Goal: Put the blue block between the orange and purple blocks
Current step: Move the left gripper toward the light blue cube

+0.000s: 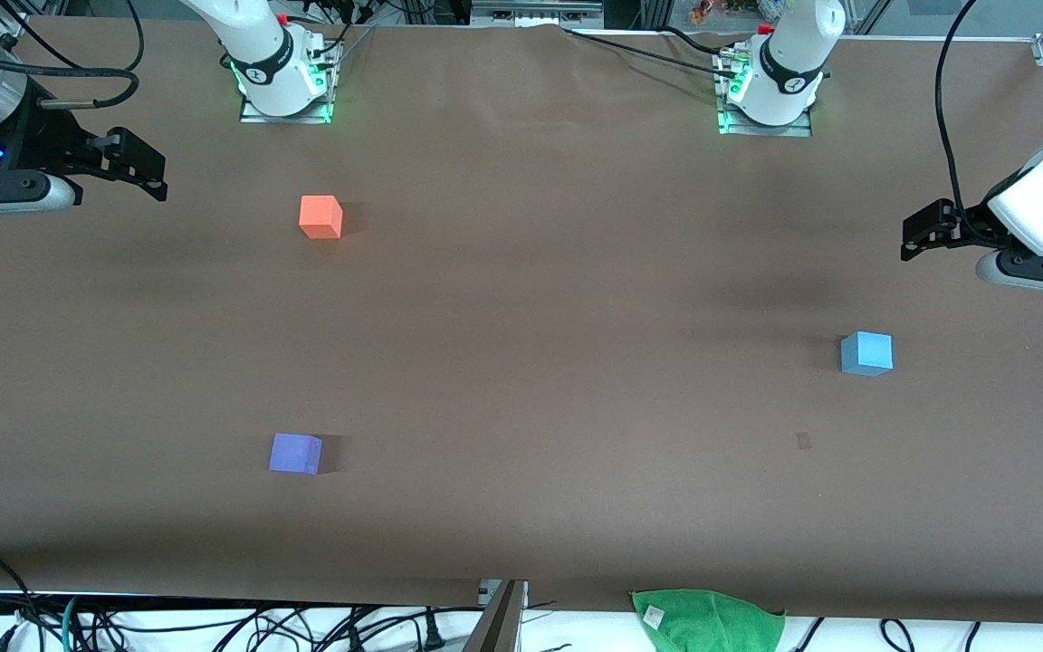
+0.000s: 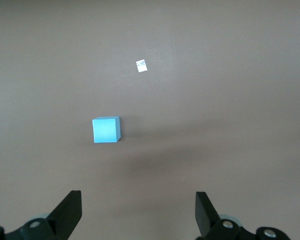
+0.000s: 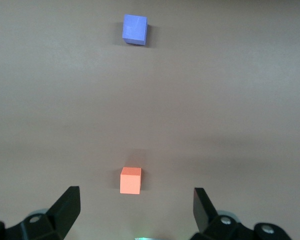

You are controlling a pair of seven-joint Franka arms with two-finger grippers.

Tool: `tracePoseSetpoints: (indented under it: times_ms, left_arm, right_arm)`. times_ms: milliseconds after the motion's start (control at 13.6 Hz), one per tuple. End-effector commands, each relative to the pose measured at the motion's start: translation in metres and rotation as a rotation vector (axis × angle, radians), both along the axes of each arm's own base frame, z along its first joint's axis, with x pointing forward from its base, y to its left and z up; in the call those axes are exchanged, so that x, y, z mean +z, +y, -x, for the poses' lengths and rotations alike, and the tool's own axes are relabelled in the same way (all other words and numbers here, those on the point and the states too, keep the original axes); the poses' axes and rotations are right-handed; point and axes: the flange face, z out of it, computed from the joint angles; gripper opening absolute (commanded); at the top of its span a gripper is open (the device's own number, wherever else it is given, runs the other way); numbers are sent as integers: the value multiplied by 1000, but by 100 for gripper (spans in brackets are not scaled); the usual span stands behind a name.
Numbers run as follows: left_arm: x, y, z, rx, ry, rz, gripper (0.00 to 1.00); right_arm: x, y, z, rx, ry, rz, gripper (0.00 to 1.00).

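The blue block (image 1: 866, 353) sits on the brown table toward the left arm's end; it also shows in the left wrist view (image 2: 106, 130). The orange block (image 1: 320, 217) sits toward the right arm's end, farther from the front camera than the purple block (image 1: 295, 453), with a wide gap between them. Both show in the right wrist view, the orange block (image 3: 130, 180) and the purple block (image 3: 135, 29). My left gripper (image 1: 913, 237) hangs open and empty above the table by the blue block (image 2: 138, 196). My right gripper (image 1: 157, 177) hangs open and empty beside the orange block (image 3: 136, 194).
A green cloth (image 1: 707, 620) lies at the table's edge nearest the front camera. A small pale tag (image 2: 141, 65) lies on the table near the blue block. Cables hang along the nearest edge. The arm bases (image 1: 284, 86) stand along the farthest edge.
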Motion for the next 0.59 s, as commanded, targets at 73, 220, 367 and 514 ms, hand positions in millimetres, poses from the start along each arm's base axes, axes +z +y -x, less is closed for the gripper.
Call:
tracePoseSetpoints:
  times_ms: [73,220,367,514]
  left_arm:
    - [3,1,2,-7,1,9,100]
    - [3,1,2,-5,1,7,100]
    - [0,1,1,-8,7,8,100]
    - [-2,1,1,-3,11,9,100]
  right_arm:
    - [3,-2,0,4,5,-10,100]
    - [3,-2,0,4,5,-10,100]
    - [3,-3,0,2,5,-10,100]
    - [3,-3,0,2,5,-10,100]
